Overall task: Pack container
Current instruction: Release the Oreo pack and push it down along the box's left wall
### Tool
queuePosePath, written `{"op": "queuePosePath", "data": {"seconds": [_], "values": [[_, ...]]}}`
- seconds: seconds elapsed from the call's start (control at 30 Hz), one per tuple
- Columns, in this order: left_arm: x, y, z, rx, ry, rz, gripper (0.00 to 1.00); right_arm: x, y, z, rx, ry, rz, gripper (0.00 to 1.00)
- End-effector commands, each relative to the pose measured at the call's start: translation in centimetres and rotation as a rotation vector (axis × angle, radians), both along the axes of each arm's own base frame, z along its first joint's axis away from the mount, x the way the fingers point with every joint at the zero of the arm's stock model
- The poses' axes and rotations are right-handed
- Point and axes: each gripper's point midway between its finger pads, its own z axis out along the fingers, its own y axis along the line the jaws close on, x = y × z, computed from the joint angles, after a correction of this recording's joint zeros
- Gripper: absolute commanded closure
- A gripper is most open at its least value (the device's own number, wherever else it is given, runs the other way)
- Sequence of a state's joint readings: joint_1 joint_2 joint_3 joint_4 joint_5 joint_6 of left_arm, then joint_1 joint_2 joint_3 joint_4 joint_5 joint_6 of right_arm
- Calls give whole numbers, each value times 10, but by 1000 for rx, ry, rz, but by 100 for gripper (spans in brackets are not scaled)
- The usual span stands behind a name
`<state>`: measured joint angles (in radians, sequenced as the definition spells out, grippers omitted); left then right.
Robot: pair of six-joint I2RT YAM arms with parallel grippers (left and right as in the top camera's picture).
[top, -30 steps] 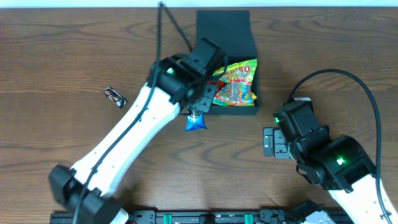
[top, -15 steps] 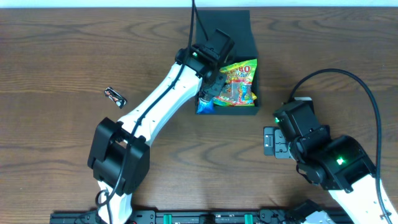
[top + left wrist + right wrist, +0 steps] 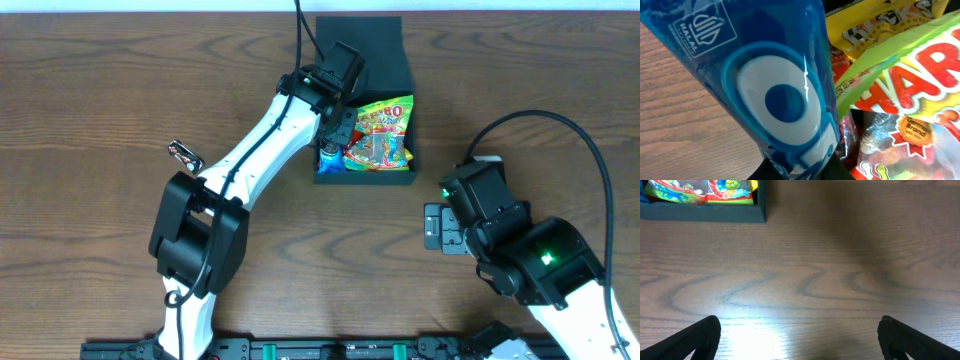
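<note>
Container [image 3: 365,181], lying open at the table's [image 3: 100,250] far middle, is taking a blue packet [image 3: 780,100] that the left gripper [image 3: 330,152] is pinching nearly shut over its front-left corner (right gripper [image 3: 800,337] idling wide open, empty), and by my judgement the packet is low enough inside the wall for release.

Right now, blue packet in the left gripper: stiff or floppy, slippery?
Probably floppy: the blue packet is thin film, bowed across its face. Likely slippery: its gloss shows a sharp glare streak. Seemingly light, so it may ride on the Haribo bag rather than shove it.
</note>
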<state>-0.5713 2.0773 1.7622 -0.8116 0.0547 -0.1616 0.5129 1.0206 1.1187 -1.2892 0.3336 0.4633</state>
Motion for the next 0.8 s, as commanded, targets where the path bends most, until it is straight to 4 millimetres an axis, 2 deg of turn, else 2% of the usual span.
{"op": "queuePosePath", "data": {"seconds": [0.0, 0.13, 0.2, 0.4, 0.5, 0.57, 0.63, 0.77], "values": [[1, -3, -14, -8, 39, 29, 94, 1, -3, 1, -7, -15, -16, 1], [0, -1, -17, -3, 55, 44, 94, 1, -3, 1, -7, -15, -16, 1], [-2, 0, -18, 1, 59, 45, 91, 1, -3, 2, -7, -16, -16, 1], [-1, 0, -17, 0, 58, 49, 54, 2, -2, 2, -5, -18, -16, 1], [-1, 0, -17, 0, 58, 52, 39, 2, -2, 2, -5, -18, -16, 1], [0, 0, -16, -1, 56, 52, 33, 2, -2, 2, -5, -18, -16, 1], [3, -3, -7, -10, 42, 52, 29, 2, -2, 2, -5, -18, -16, 1], [12, -4, 35, -14, -2, 60, 20, 2, -2, 2, -5, -18, -16, 1]]}}
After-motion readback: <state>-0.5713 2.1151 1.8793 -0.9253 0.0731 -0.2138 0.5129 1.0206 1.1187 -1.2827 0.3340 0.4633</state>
